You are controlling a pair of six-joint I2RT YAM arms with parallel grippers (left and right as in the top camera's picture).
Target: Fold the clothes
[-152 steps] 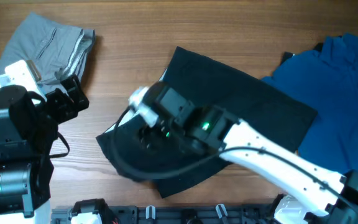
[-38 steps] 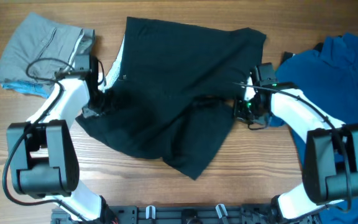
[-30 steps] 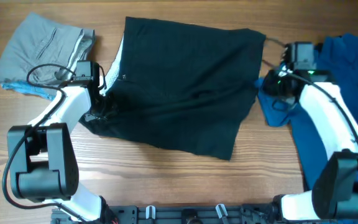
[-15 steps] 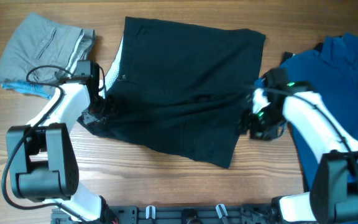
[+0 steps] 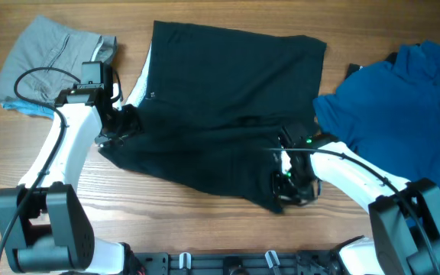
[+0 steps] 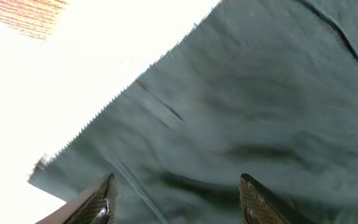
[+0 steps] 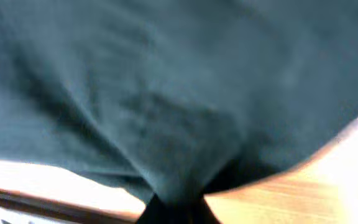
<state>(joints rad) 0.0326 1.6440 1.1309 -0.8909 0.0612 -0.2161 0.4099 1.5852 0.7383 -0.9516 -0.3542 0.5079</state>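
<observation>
Overhead: wooden table [image 5: 174,229] under black shorts [image 5: 228,92], grey garment [image 5: 48,57], blue shirt [image 5: 403,114].

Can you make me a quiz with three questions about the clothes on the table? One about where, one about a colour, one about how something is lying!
1. Where is the grey garment?
A) left of the black shorts
B) on top of them
C) right of them

2. What colour is the shirt on the right?
A) red
B) blue
C) yellow

3. How are the black shorts lying?
A) rolled in a ball
B) hanging in the air
C) spread out on the table

Answers: 1 A, it lies by the far left corner. 2 B, it is plainly blue. 3 C, they lie wide on the wood.
</observation>
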